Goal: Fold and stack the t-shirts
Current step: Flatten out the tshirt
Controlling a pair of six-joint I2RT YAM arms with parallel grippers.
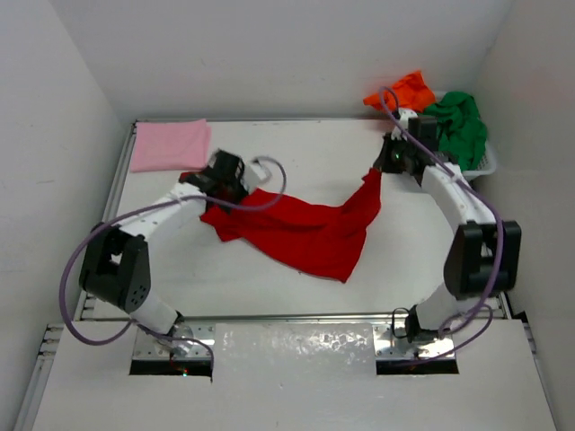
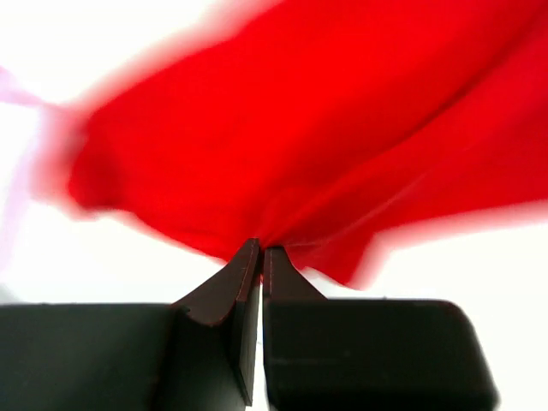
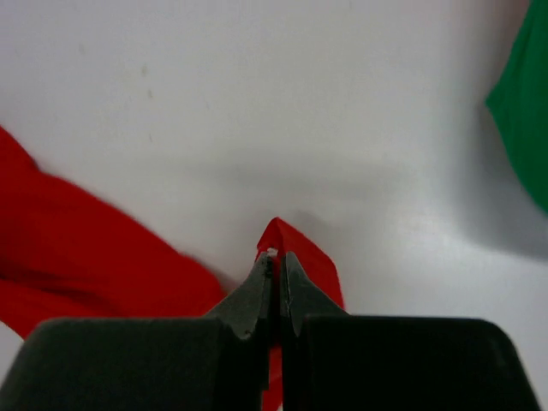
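The white table (image 1: 296, 296) is walled on its left, far and right sides, and bare top shows on the near side of the red t-shirt (image 1: 305, 229) and beyond it between my arms. The pink t-shirt (image 1: 171, 144) lies folded flat in the far-left corner, while the green t-shirt (image 1: 460, 126) and orange t-shirt (image 1: 404, 90) sit bunched at the white basket (image 1: 488, 162) far right. The red one sags crumpled across the middle, strung between my left pincer (image 1: 232, 190), pinched tight on its left edge, and my right pincer (image 1: 384, 167), closed on its raised far-right corner.
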